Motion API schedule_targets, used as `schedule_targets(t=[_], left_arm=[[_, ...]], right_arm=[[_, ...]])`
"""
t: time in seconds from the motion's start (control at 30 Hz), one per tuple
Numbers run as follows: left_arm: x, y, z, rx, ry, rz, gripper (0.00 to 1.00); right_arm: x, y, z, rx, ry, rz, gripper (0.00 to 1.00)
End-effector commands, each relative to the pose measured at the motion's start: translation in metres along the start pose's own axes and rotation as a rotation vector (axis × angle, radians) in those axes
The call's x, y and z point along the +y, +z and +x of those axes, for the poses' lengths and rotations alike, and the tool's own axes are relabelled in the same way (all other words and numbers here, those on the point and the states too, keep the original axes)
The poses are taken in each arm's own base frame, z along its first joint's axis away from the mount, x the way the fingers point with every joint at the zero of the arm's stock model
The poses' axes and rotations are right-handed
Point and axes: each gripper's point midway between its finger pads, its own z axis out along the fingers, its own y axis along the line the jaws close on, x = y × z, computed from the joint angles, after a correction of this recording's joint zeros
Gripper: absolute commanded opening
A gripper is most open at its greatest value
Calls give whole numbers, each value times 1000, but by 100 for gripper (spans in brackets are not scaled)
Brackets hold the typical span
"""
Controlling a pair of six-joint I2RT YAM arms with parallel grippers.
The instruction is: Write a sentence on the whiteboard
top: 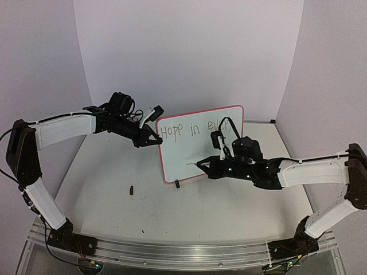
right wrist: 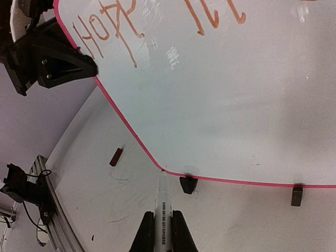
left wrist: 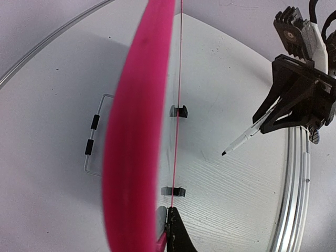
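From above, one whiteboard (top: 198,150) stands upright on the tabletop (top: 114,212). The left gripper (top: 153,139) is pinched narrow on the whiteboard's left rim, probably to steady it against the pen's push. The right gripper (top: 202,165) is clamped on a single marker (top: 191,164), whose tip is in front of the whiteboard's lower left part. The sentence (top: 192,130) runs along the whiteboard's top: "Hope in" and a third word partly hidden by the right arm. One small brown piece (top: 132,190) lies on the tabletop, left of the whiteboard and nearer the arm bases.

The left wrist view shows the whiteboard (left wrist: 134,136) edge-on, with its two black feet (left wrist: 178,111) on the writing side. The marker (left wrist: 242,142) slants toward that face, apart from it.

The right wrist view shows the marker (right wrist: 163,210) held between two fingers. Its tip is just under the whiteboard's (right wrist: 236,105) lower rim, beside one foot.
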Motion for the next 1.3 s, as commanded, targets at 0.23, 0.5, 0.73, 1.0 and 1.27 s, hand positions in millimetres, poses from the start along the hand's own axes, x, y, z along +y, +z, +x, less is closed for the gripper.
schedule_targets(t=[0.23,0.5,0.73,1.0,1.27], left_arm=[[8,-1,21,87,9,-62,0],[8,0,22,88,7,-62,0],[9,0,23,91,7,-63,0],[8,0,23,91,7,-61,0],[8,0,23,91,9,-61,0]], right_arm=[[46,41,-51,-144,-27,-111,0],[43,57,-58,-177,-22,-84,0],[27,62,-54,-187,-5,-16,0],[6,67,-26,-126,16,40,0],[-12,73,11,-46,50,69,0]])
